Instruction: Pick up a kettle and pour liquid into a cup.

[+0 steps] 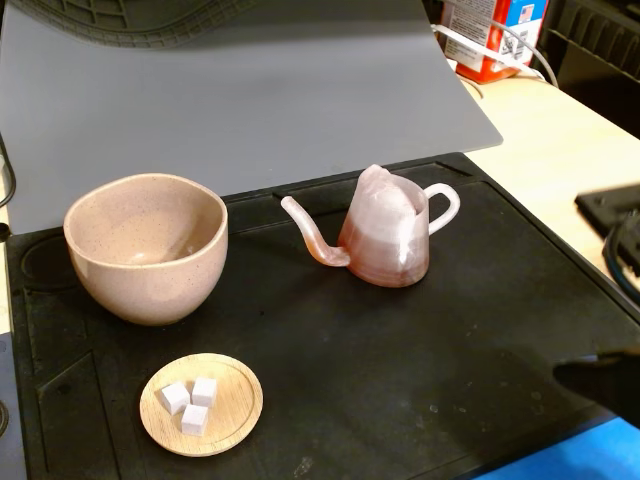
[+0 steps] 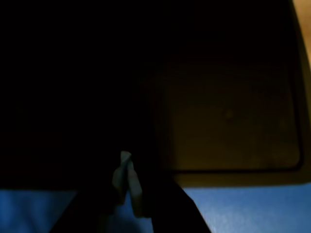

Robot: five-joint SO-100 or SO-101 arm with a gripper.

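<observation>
Kettle [image 1: 388, 245] upright, spout toward cup [image 1: 147, 248]

Gripper [image 2: 127, 180] seen in wrist view as a dark silhouette rising from the lower edge, pale fingertips [image 2: 125, 158] close together, nothing visible between them; exact jaw gap not discernible in the gloom. In fixed view, only a dark blurred portion at the lower right edge.

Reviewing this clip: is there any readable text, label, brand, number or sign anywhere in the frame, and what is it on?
No text can be read.
Red, white and blue carton at the top right of the fixed view: has print, too small and blurred to read.
Kettle, cup, wooden dish: no markings visible.
Wrist view: too dark, nothing legible.
</observation>
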